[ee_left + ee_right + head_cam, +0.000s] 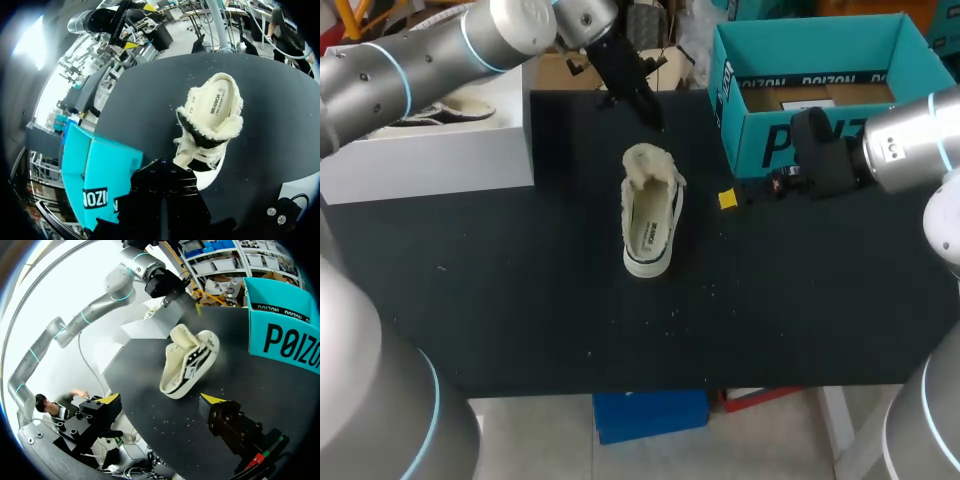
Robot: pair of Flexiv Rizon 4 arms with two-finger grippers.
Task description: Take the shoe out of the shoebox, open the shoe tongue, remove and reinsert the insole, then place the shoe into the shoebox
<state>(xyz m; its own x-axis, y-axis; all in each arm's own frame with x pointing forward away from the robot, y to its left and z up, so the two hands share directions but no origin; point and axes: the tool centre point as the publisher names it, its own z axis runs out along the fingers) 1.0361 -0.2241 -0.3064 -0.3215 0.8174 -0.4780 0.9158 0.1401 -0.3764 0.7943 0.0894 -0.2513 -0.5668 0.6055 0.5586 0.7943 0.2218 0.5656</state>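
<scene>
Black desk (520,300), white box (430,150) at left rear. Left end effector (653,118) poised behind shoe (650,215), shut. Shoe mid-desk, outside teal shoebox (750,130). Right end effector (160,399) released, empty, near shoebox front.

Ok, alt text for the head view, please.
A cream fleece-lined shoe sits on the black table, outside the teal shoebox at back right. The left gripper hangs just behind it; the right gripper is by the shoebox's front.
</scene>
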